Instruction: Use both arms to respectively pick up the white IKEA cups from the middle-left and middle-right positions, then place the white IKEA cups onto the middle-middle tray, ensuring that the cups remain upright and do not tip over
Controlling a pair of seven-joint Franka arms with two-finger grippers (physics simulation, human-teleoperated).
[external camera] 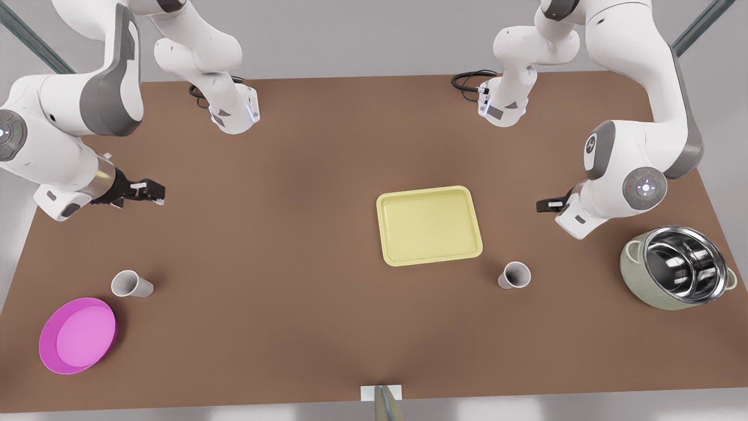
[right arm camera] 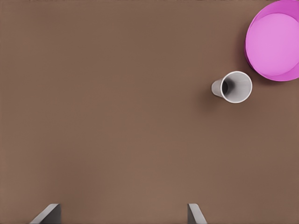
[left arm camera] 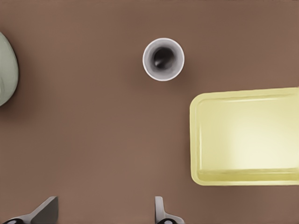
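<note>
Two white IKEA cups stand upright on the brown table. One cup (external camera: 515, 275) (left arm camera: 163, 59) is near the tray's corner on the front view's right. My left gripper (external camera: 546, 204) (left arm camera: 103, 215) hovers open above the table, short of that cup. The other cup (external camera: 130, 284) (right arm camera: 235, 87) stands beside the magenta plate on the front view's left, and my right gripper (external camera: 153, 192) (right arm camera: 122, 216) hangs open some way behind it. The pale yellow tray (external camera: 429, 225) (left arm camera: 245, 137) lies near the middle with nothing on it.
A round magenta plate (external camera: 78, 335) (right arm camera: 275, 44) lies at the front view's near left. A sage-green pot (external camera: 678, 266) (left arm camera: 7, 70) with a steel inside sits at the right edge. Both arm bases (external camera: 236, 111) stand at the far edge.
</note>
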